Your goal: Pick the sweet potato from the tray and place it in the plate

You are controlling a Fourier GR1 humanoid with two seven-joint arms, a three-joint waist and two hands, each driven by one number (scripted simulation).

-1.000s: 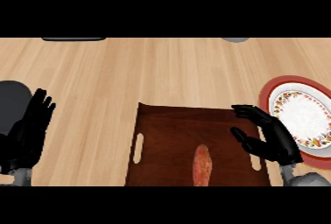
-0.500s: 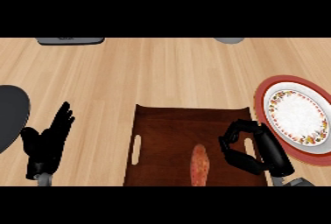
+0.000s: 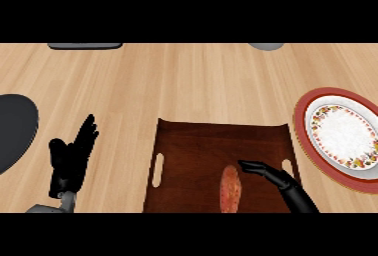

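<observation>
An orange-brown sweet potato (image 3: 230,189) lies lengthwise on the dark brown tray (image 3: 199,150), near the tray's front edge. My right hand (image 3: 284,184) comes in from the lower right over the tray, its fingers (image 3: 255,167) stretched toward the potato's far end and just short of it; they curl round nothing. A white plate (image 3: 344,137) with a red rim and flowered border sits to the right of the tray. At the lower left my left hand (image 3: 71,157) rests open on the counter, fingers up.
A dark grey round object (image 3: 13,127) lies at the left edge. Two grey things, a flat one (image 3: 85,45) and a rounded one (image 3: 266,46), show at the counter's far edge. Bare wood lies between the tray and those.
My right hand has dropped lower and moved left over the tray, its fingers now extended beside the sweet potato. The view has shifted slightly; the left hand has moved a little to the right.
</observation>
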